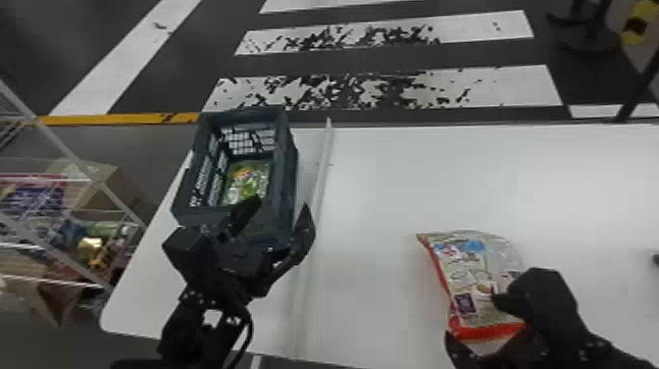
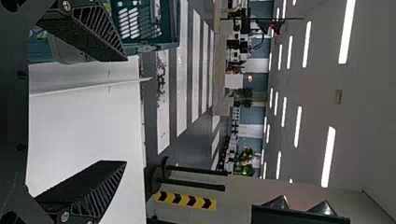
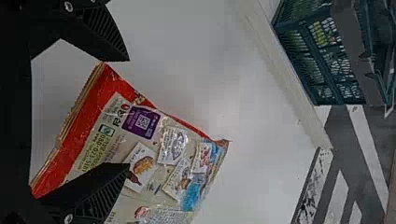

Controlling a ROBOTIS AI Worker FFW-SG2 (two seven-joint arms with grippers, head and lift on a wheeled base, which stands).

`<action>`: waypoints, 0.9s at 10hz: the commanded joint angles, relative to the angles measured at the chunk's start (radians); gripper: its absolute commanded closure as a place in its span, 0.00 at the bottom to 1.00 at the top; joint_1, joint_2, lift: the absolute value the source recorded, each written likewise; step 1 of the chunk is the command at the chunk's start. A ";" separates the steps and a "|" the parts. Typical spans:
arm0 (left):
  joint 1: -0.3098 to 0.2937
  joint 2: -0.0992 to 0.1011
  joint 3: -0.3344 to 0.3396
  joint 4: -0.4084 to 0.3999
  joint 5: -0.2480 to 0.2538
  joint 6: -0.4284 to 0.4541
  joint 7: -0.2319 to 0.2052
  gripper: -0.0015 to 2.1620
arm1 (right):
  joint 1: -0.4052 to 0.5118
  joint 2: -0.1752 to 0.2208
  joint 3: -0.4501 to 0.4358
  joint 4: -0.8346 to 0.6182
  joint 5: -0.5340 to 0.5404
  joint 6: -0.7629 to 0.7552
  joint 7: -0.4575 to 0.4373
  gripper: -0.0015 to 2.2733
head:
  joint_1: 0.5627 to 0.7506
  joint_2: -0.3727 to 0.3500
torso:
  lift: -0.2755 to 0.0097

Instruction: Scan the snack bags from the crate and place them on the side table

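Observation:
At the near edge of the crate (image 1: pixel 287 162), my left gripper (image 1: pixel 282 211) stands open with nothing between its fingers; its fingers spread wide in the left wrist view too, as the left gripper (image 2: pixel 122 112). Green snack bags (image 1: pixel 247 181) lie inside the crate. A red and white snack bag (image 1: pixel 470 279) lies on the white table, its printed back up. My right gripper (image 1: pixel 470 319) is at the bag's near right end, open, one finger over the bag. In the right wrist view the right gripper (image 3: pixel 126 112) has its fingers apart above the snack bag (image 3: pixel 154 154).
A low pale divider (image 1: pixel 321 181) runs along the white table (image 1: pixel 382 186) between crate and bag. Left of the table stands a wire rack (image 1: pixel 73 152) with packaged goods. A dark object shows at the table's far right.

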 commanded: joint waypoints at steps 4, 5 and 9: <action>-0.010 -0.006 -0.003 0.004 -0.005 0.014 0.000 0.04 | -0.030 0.039 -0.169 0.020 -0.266 0.115 0.072 0.13 | 0.70 0.82 | 0.64; -0.010 -0.007 -0.003 0.004 -0.005 0.014 0.000 0.04 | -0.026 0.050 -0.185 0.016 -0.269 0.097 0.073 0.40 | 0.70 0.82 | 0.64; -0.010 -0.009 -0.003 0.004 -0.008 0.014 0.000 0.04 | -0.019 0.058 -0.188 0.014 -0.249 -0.041 0.049 0.99 | 0.70 0.79 | 0.64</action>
